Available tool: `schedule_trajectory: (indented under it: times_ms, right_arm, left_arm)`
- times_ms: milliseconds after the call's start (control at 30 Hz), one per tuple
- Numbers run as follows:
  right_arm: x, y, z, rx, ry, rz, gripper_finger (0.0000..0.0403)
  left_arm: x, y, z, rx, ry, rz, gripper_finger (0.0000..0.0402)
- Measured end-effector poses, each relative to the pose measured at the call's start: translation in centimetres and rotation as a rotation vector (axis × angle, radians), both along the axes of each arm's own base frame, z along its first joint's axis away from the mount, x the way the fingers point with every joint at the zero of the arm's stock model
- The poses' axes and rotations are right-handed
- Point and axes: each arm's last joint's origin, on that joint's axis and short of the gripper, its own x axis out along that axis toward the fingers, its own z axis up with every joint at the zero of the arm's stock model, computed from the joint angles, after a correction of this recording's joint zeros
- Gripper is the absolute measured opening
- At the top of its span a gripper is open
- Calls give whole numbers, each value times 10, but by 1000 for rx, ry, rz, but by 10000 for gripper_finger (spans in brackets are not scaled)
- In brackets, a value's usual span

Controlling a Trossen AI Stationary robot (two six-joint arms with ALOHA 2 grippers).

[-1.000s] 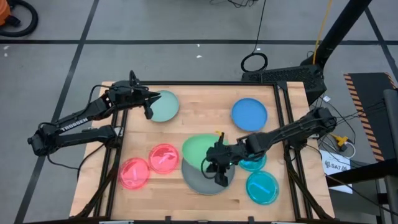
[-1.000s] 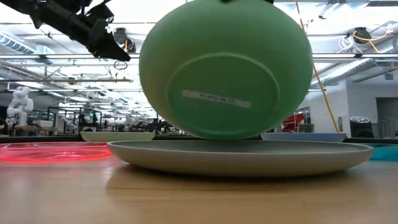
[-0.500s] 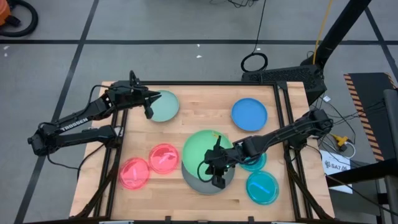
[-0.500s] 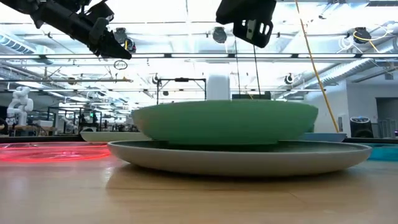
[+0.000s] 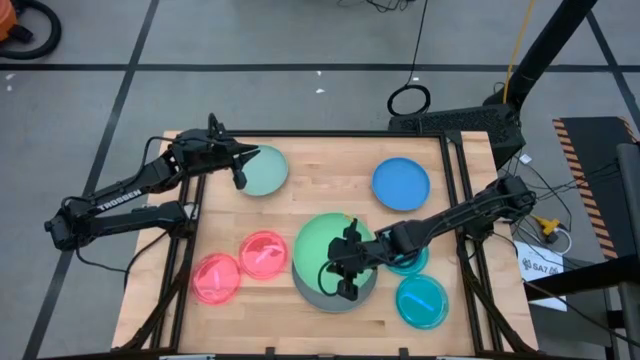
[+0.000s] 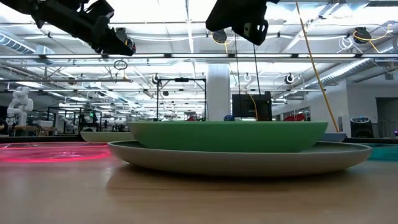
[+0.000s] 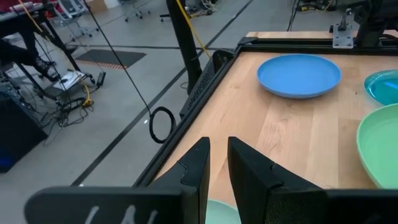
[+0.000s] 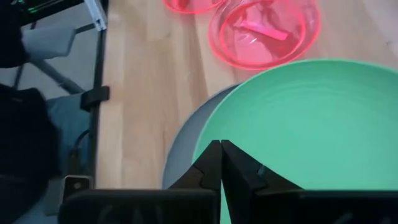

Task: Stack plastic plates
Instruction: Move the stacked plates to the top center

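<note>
The large green plate [image 5: 325,240] [image 6: 227,135] [image 8: 298,124] lies flat inside the large grey plate [image 5: 315,292] [image 6: 236,158] [image 8: 183,149], which rests on the table near its near edge. My right gripper [image 5: 344,285] [image 6: 239,28] [image 8: 221,146] hangs shut above the green plate's near rim, clear of it. My left gripper [image 5: 240,176] [image 6: 118,43] [image 7: 217,149] waits over the pale mint plate [image 5: 268,170] at the far left, with a narrow gap between its fingers.
The blue plate [image 5: 401,184] [image 7: 300,74] sits at the far right. Two pink plates [image 5: 264,254] [image 5: 216,278] lie left of the stack. Two teal plates [image 5: 421,301] [image 5: 408,262] lie right of it, one partly under my right arm. Bare wood shows mid-table.
The green plate stood steeply tipped with its underside toward the near edge and its lower rim on the grey plate. It has dropped flat into the grey plate. My right gripper now hangs clear above it, shifted slightly toward the left.
</note>
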Motion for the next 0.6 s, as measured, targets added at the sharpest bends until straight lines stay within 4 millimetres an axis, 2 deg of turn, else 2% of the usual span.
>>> schedule_trajectory:
  times_ms: [600]
  right_arm:
    - [-6,-6,-7,-143,65,-76,0]
  left_arm:
    - [0,0,-1,-29,1,8,65]
